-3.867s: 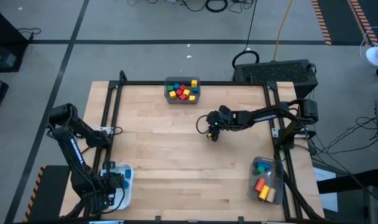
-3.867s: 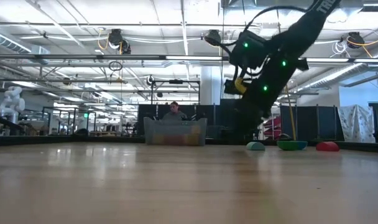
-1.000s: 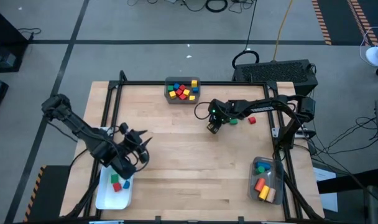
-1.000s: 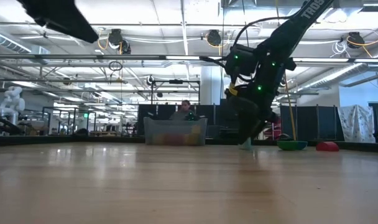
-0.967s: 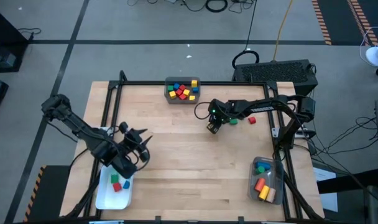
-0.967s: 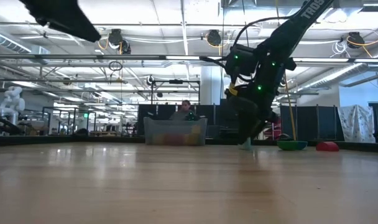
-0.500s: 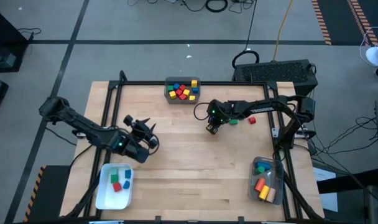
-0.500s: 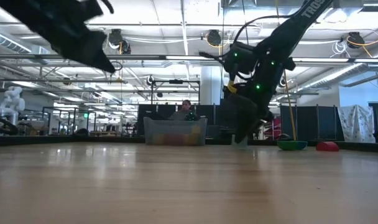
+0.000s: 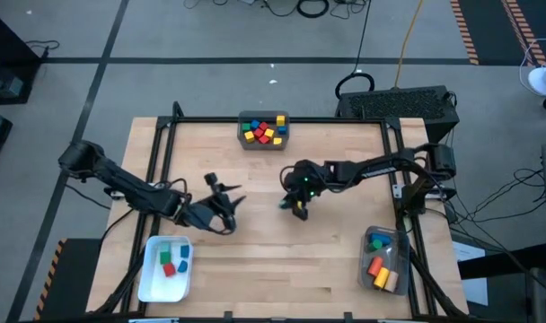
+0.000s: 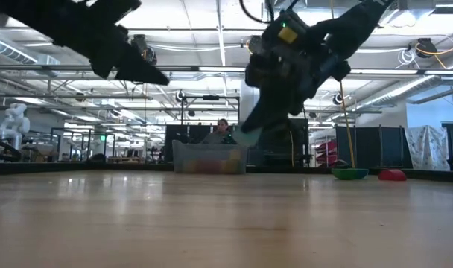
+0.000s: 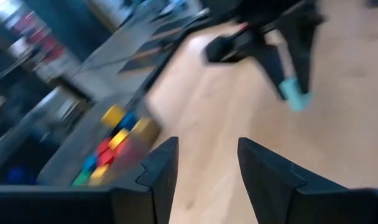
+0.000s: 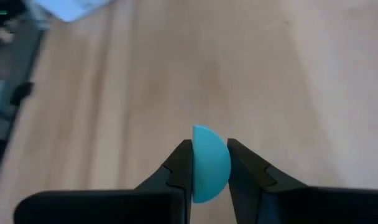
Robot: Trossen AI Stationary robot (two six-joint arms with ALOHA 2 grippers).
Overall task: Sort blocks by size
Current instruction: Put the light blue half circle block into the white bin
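Note:
My right gripper (image 9: 291, 205) hangs over the middle of the table, shut on a cyan half-round block (image 12: 209, 163), which also shows in the low view (image 10: 246, 136). My left gripper (image 9: 226, 191) hovers open to the left of it, with nothing between its fingers (image 11: 207, 168). A grey bin (image 9: 263, 131) of red, yellow and blue blocks stands at the far edge. A green block (image 10: 349, 173) and a red block (image 10: 392, 175) lie on the table behind the right arm. My right gripper pinches the cyan block between its two fingers, one finger (image 12: 180, 163) on the flat side (image 12: 196, 158) and the other on the rounded side. The fingers slant down toward the table's left and near side. The block is lifted clear of the table.
A white bin (image 9: 148, 274) with green, red and blue blocks sits at the near left corner. A clear bin (image 9: 394, 269) with orange, yellow and blue pieces sits at the near right. Bare wood lies between the bins and under both grippers.
My right gripper has taken hold of the cyan block on the table, lifted it clear and carried it toward the near and left. My left gripper has gone from above the white bin toward the table's middle, rising and staying open.

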